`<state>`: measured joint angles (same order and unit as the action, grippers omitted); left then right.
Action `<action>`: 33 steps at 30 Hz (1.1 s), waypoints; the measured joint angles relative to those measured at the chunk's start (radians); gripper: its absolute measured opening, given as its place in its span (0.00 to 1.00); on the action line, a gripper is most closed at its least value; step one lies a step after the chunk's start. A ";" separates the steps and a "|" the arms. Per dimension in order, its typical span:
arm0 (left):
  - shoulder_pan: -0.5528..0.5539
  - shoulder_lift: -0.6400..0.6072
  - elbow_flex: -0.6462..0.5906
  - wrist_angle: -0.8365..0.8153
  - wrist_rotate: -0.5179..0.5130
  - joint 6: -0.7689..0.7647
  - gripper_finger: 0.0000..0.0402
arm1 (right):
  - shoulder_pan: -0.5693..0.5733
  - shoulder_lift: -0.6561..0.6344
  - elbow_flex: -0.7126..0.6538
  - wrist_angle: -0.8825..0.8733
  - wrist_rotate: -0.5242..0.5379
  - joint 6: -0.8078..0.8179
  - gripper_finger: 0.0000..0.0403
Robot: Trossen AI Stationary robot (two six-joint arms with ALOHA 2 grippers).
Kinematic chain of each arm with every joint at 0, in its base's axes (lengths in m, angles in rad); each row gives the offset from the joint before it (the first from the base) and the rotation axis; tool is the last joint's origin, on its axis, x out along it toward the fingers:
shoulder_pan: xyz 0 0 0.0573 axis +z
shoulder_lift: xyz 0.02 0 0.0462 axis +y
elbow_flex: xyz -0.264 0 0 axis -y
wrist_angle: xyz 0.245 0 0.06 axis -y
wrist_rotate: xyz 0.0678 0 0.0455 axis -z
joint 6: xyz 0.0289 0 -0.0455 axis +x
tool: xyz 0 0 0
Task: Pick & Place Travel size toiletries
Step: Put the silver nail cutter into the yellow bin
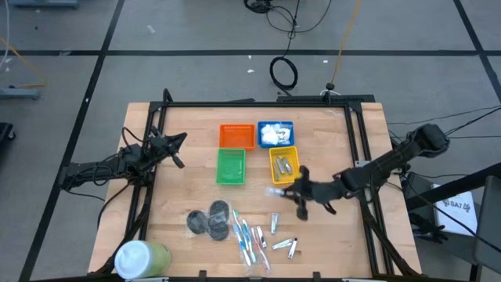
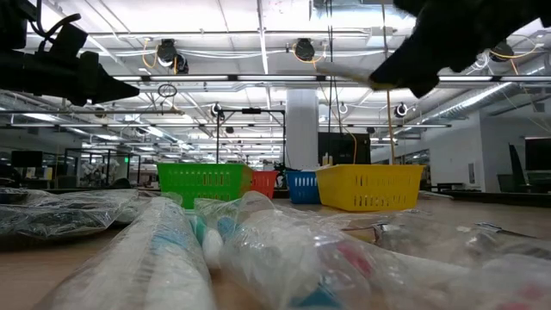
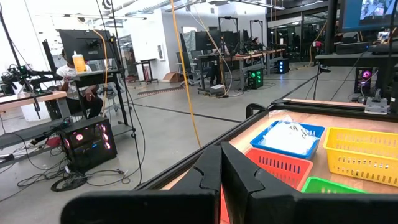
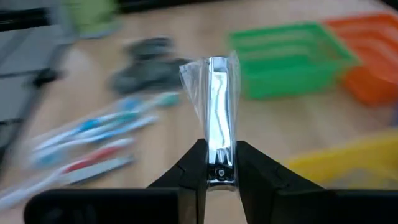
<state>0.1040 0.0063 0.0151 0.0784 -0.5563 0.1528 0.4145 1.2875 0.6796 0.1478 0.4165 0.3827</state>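
The right gripper (image 4: 217, 163) is clenched on a small silver metal nail clipper in a clear plastic wrap (image 4: 216, 115), which stands up between its two dark fingers. In the high view this gripper (image 1: 291, 190) hangs right of centre, just below the yellow plastic basket (image 1: 284, 164), which already holds a few clippers. The left gripper (image 3: 221, 171) has its fingers pressed together with nothing between them; its arm waits at the left edge of the wooden tabletop (image 1: 184, 176), in the left middle of the high view.

Four small baskets sit in the upper centre: an orange plastic basket (image 1: 237, 136), a blue plastic basket (image 1: 275, 133) holding white puffy packets (image 1: 273, 134), a green plastic basket (image 1: 230, 165), and the yellow one. In the lower centre lie dark grey round discs (image 1: 209, 220), slim blue, pink and white toothbrushes in clear wrappers (image 1: 248, 239), and further loose silver clippers (image 1: 283, 240) to their right. A big white-and-green cylindrical tub (image 1: 141, 258) stands at the lower left corner.

A white sheet at the right edge of the high view carries print too small to read; the packets' markings cannot be read either.
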 joint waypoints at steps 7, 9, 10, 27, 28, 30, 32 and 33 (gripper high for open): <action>0.000 0.000 0.000 0.000 0.000 0.000 0.00 | -0.154 -0.005 0.000 -0.207 0.107 0.127 0.14; 0.000 0.000 0.000 0.000 0.000 0.000 0.00 | -0.188 -0.005 -0.001 -0.251 0.107 0.139 0.15; 0.000 0.000 0.000 0.000 0.000 0.000 0.00 | -0.200 -0.005 -0.008 -0.252 0.107 0.142 0.15; 0.000 0.000 0.000 0.000 0.000 0.000 0.00 | -0.245 -0.005 -0.068 -0.227 0.103 0.161 0.21; 0.000 0.000 0.000 0.000 0.000 0.000 0.00 | -0.245 -0.005 -0.068 -0.227 0.103 0.162 0.22; 0.000 0.000 0.000 0.000 0.000 0.000 0.00 | -0.245 -0.005 -0.068 -0.227 0.103 0.186 0.24; 0.000 0.000 0.000 0.000 0.000 0.000 0.00 | -0.245 -0.005 -0.068 -0.227 0.104 0.215 0.26; 0.000 0.000 0.000 0.000 0.000 0.000 0.00 | -0.245 -0.005 -0.068 -0.227 0.105 0.221 0.27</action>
<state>0.1043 0.0063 0.0151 0.0784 -0.5564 0.1528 0.1696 1.2827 0.6121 -0.0788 0.5216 0.6035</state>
